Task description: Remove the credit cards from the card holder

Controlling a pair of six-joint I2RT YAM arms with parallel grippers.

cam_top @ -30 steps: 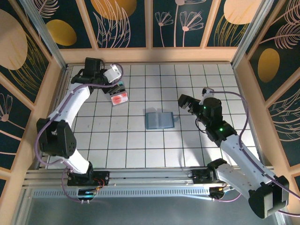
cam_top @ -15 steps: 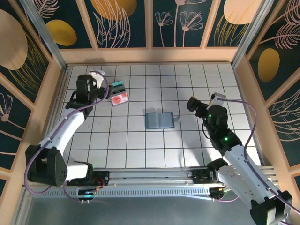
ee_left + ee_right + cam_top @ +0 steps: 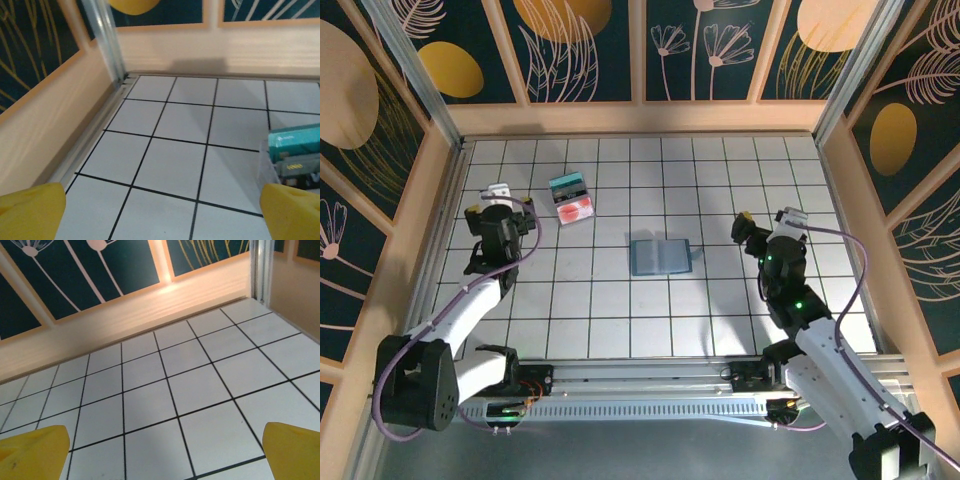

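Both released and empty: left pincer by the bench's left edge, right pincer toward its right — card holder mid-bench, credit cards toward the far-left corner.

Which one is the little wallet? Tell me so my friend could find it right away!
Look at the white tiled table with black grid lines. Near its middle lies a small slate-blue bifold card holder of soft material, spread open flat. Unlike the pile of teal and red-pink plastic cards toward the far left, it is one plain colour with a fold down its centre.
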